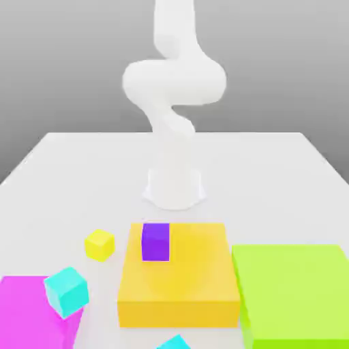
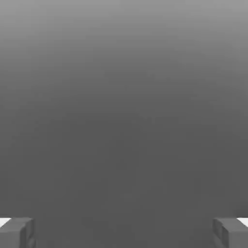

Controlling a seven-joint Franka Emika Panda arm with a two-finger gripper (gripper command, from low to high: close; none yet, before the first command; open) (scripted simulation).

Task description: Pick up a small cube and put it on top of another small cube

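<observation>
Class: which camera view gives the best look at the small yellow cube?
The exterior view: the small yellow cube sits unobstructed on the white table, beside the orange block. The hand view gives grey background between open fingertips.

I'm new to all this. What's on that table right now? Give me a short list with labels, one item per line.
arm: white arm rising from its base at the table's middle
end effector: end effector open, nothing between the fingers
small cube: yellow cube on the white table, beside the orange block
orange block: large flat block, purple cube on top of it
pink block: at the exterior view's left, cyan cube tilted on its edge
green block: at the exterior view's right
stacking: not yet done
</observation>
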